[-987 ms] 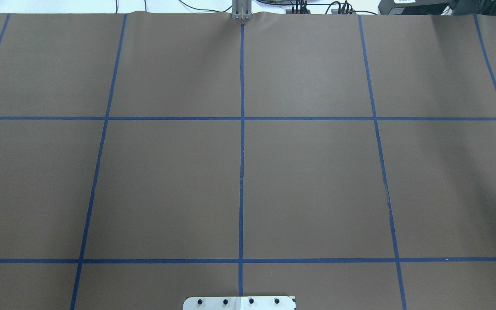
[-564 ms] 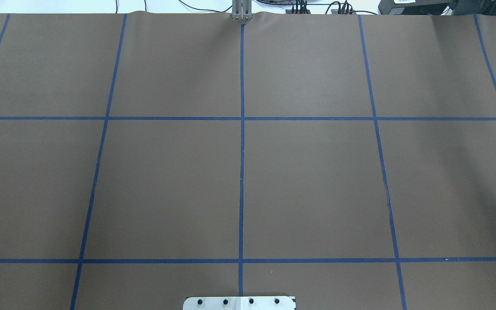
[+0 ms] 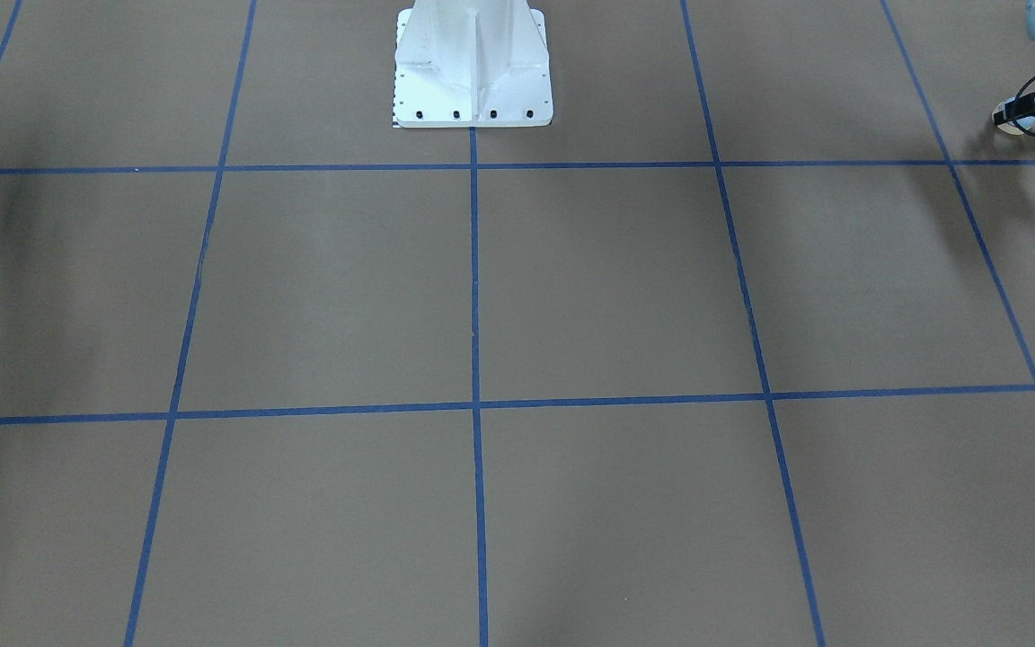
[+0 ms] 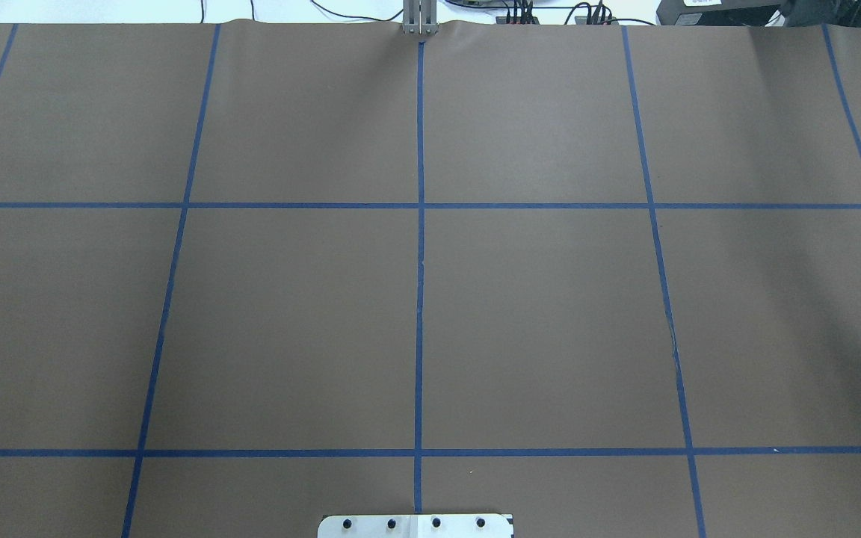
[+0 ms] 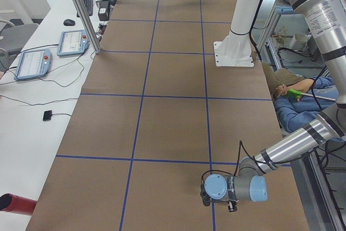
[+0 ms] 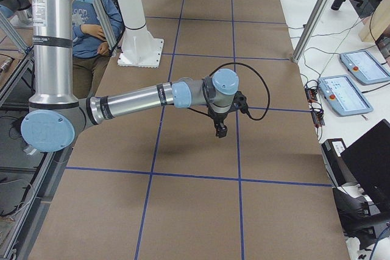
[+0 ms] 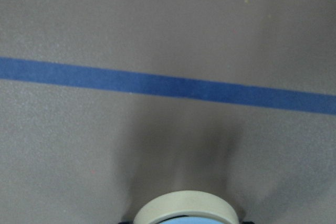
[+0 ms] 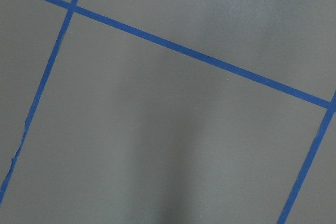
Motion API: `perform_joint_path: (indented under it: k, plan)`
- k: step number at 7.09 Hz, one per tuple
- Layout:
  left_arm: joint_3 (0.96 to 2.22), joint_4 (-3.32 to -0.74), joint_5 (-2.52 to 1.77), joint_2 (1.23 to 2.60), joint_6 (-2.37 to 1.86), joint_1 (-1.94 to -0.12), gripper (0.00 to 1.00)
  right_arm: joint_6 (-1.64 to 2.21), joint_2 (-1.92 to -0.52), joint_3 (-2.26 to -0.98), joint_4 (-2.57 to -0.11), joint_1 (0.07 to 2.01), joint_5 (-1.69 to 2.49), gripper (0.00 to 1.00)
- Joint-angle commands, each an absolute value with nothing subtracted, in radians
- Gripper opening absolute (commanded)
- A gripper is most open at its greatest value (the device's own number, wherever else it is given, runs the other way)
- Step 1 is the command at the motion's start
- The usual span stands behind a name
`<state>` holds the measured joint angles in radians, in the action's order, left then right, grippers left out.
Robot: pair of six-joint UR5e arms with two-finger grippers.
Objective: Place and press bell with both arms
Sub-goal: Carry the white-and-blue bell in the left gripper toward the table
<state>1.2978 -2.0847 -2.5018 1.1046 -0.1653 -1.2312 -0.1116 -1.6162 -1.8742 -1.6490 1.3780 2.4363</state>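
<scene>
The bell (image 3: pixel 1013 123), a light-blue dome on a cream base, is at the front-facing view's far right edge, in the tip of my left gripper (image 3: pixel 1025 112). The gripper is closing on it, low over the brown table. In the left wrist view the bell's cream rim (image 7: pixel 184 209) fills the bottom centre, just short of a blue tape line. In the exterior left view the left gripper (image 5: pixel 205 194) hangs close to the table. My right gripper (image 6: pixel 219 131) points down above the table in the exterior right view; I cannot tell whether it is open or shut.
The white pedestal (image 3: pixel 473 63) stands at the table's robot side. Blue tape lines grid the brown table (image 4: pixel 535 321). A seated person (image 5: pixel 294 96) is beside the table behind the pedestal. Control tablets (image 6: pixel 347 92) and cables lie along the far edge.
In the overhead view a small dark tip has come in at the right edge and the shadow on the table's right side has shifted. Nothing else has moved.
</scene>
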Motion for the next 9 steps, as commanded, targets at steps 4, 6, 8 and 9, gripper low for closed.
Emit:
perform_joint_path:
  k: [4, 6, 8, 9]
  plan:
    - [1.698, -1.682, -2.571, 1.109, -0.169, -1.227, 0.31, -0.101, -1.612, -1.873, -1.649, 1.376, 2.437, 1.0]
    - [1.907, -1.364, -2.569, 1.254, -0.17, -1.227, 0.32, -0.1, -1.611, -1.873, -1.649, 1.376, 2.439, 1.0]
    - [1.925, -1.205, -2.568, 1.525, -0.277, -1.191, 0.33, -0.094, -1.608, -1.873, -1.647, 1.376, 2.433, 1.0]
    - [1.918, -1.203, -2.565, 1.671, -0.469, -1.096, 0.34, -0.092, -1.606, -1.875, -1.647, 1.376, 2.431, 1.0]
